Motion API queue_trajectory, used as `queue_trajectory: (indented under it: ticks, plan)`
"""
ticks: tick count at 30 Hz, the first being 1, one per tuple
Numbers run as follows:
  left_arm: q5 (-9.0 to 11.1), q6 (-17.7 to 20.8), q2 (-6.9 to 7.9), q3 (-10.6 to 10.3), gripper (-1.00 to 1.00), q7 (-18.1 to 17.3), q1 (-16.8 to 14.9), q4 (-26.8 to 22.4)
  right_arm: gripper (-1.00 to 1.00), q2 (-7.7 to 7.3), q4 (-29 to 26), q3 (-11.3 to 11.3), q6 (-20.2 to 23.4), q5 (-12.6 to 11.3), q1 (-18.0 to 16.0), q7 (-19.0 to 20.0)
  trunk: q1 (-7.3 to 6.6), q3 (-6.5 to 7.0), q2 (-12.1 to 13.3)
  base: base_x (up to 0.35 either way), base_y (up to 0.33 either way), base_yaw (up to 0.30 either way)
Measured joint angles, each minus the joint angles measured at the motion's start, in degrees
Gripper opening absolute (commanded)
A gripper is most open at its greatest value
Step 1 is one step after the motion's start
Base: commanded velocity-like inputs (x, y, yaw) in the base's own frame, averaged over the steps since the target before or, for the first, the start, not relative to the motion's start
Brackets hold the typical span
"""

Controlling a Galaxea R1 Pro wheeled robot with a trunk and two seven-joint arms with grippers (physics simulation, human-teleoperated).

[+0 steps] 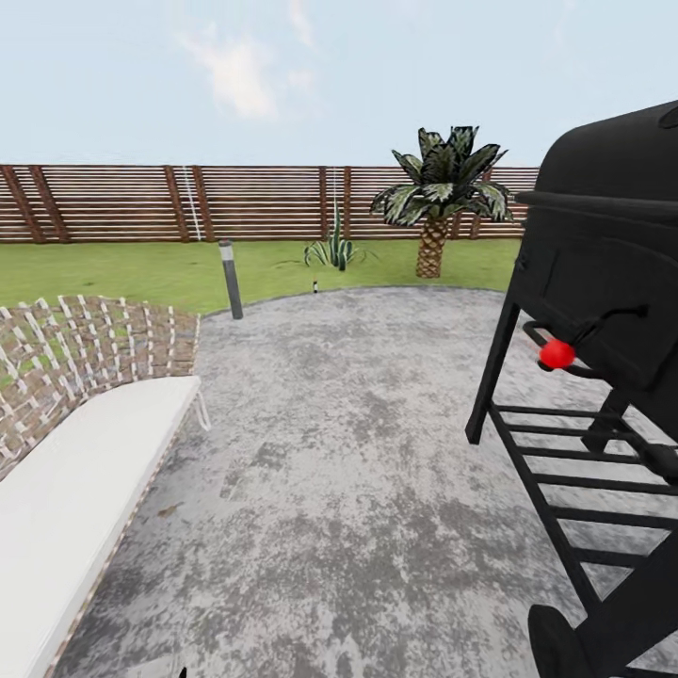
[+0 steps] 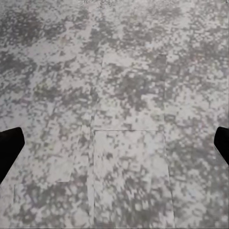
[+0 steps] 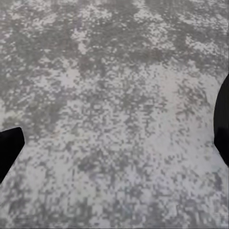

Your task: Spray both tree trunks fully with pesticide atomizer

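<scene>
Head view is showing grey stone paving (image 1: 358,490) running to the lawn (image 1: 122,268) and slat fence (image 1: 122,202). Left end effector (image 2: 114,143) and right end effector (image 3: 114,143) are hovering over the paving beneath them, fingers spread apart, holding nothing. A black grill (image 1: 603,282) is standing alongside.

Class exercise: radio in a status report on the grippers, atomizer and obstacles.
Both grippers open, empty, over grey paving. Small dark object on lawn edge, too small to identify. Black grill close right, lounger left.

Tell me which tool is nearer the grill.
Right, likely: the grill stands on the robot's right. The left tool and right tool both face paving, not touching the grill.
</scene>
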Motion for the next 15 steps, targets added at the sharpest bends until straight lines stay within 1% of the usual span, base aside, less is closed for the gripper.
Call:
queue_trajectory:
  ticks: [10, 15]
  plan:
    - [0.0, 0.0, 0.00, 0.0, 1.00, 0.0, 0.0, 0.0, 1.00, 0.00, 0.0, 0.0, 0.0, 0.0, 0.0, 0.0, 0.00, 0.00, 0.0, 0.339, 0.084, 0.000]
    - [0.0, 0.0, 0.00, 0.0, 1.00, 0.0, 0.0, 0.0, 1.00, 0.00, 0.0, 0.0, 0.0, 0.0, 0.0, 0.0, 0.00, 0.00, 0.0, 0.307, 0.171, 0.000]
